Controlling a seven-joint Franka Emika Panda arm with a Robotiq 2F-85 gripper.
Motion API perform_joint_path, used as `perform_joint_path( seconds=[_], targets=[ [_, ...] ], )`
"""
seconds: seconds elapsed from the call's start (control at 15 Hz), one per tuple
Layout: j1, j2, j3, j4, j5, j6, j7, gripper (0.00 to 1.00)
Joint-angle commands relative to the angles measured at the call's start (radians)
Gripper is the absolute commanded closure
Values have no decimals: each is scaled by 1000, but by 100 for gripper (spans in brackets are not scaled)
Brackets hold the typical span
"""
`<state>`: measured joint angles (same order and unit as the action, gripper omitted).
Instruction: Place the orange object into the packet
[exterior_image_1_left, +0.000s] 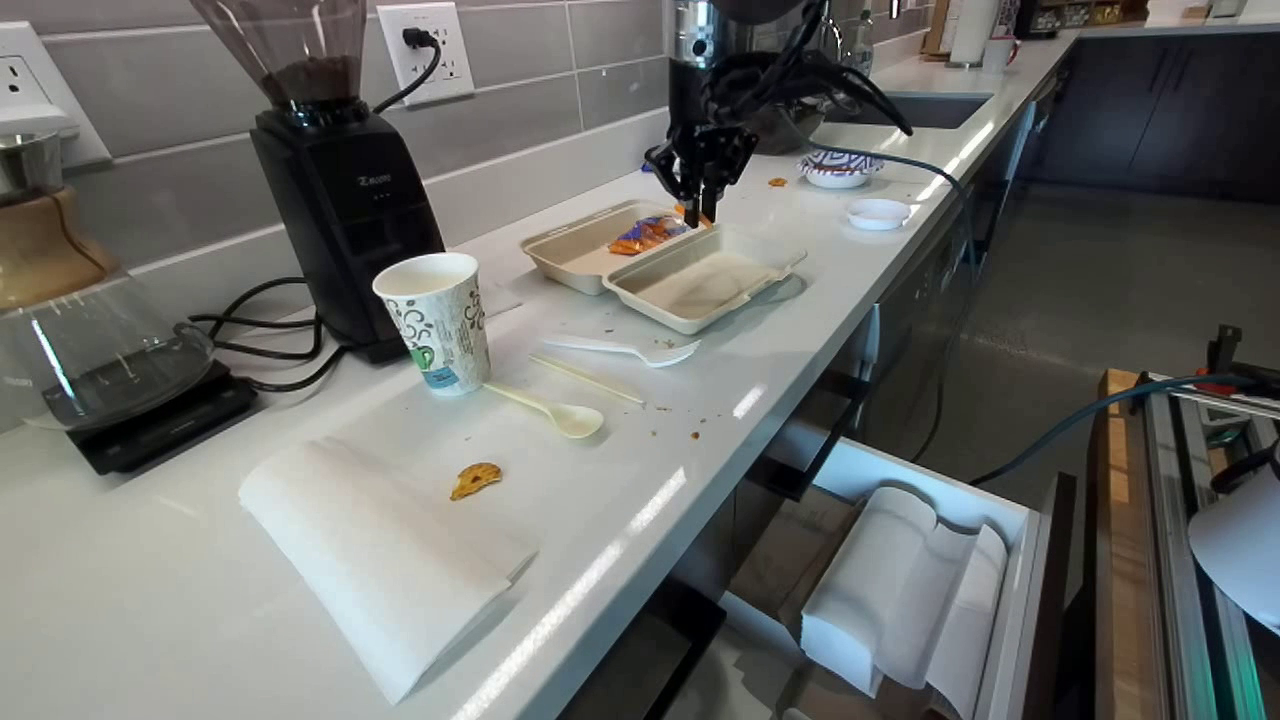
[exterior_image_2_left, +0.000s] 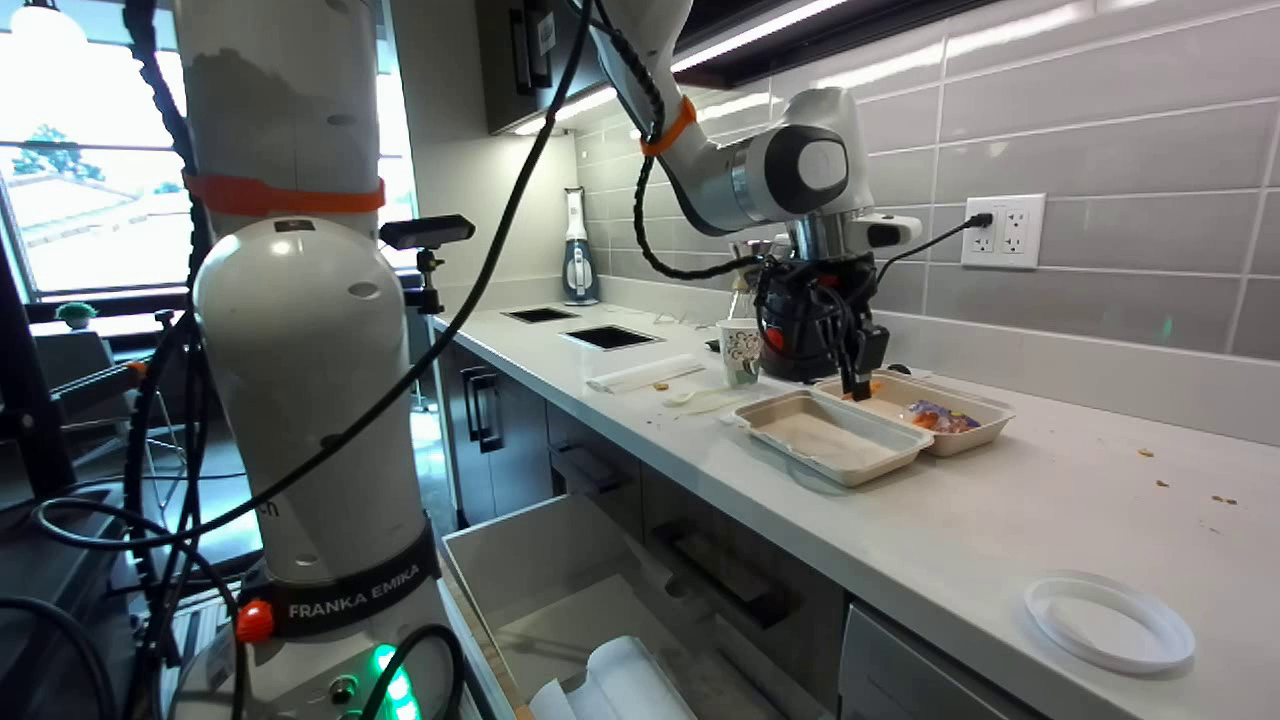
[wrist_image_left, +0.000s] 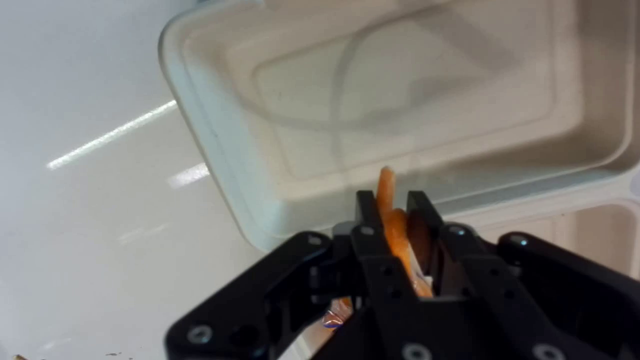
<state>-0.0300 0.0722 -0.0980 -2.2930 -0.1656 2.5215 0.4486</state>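
Observation:
The orange object (wrist_image_left: 398, 231) is a bright orange, finger-shaped piece. My gripper (wrist_image_left: 391, 200) is shut on it, and its tip sticks out past the fingers. In both exterior views the gripper (exterior_image_1_left: 700, 216) (exterior_image_2_left: 856, 393) points down at the joined edge of a tan hinged box; its exact height is unclear. One half of the box (exterior_image_1_left: 700, 275) (exterior_image_2_left: 815, 435) is bare inside. The other half (exterior_image_1_left: 572, 250) (exterior_image_2_left: 978, 441) holds a clear bag with orange and blue print (exterior_image_1_left: 645, 236) (exterior_image_2_left: 940, 418). Neither half shows a dark brownish-red inside, so I cannot tell which is the packet.
A paper cup (exterior_image_1_left: 440, 325), a white fork (exterior_image_1_left: 625, 348), a spoon (exterior_image_1_left: 560, 415) and a flat orange-brown scrap (exterior_image_1_left: 476, 479) lie on the counter. A coffee grinder (exterior_image_1_left: 345, 210) stands by the wall. A white lid (exterior_image_2_left: 1110, 620) lies near the front edge, away from an open drawer (exterior_image_2_left: 560, 580).

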Motion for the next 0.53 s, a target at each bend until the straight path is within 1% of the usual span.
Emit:
perform_joint_path(
  seconds=[0.0,0.27,0.47],
  targets=[
    [-18,18,-9,9,-8,-7,-36,95],
    [-32,39,-16,37,9,-6,-87,95],
    [-40,54,-13,62,42,-7,-148,95]
  ],
)
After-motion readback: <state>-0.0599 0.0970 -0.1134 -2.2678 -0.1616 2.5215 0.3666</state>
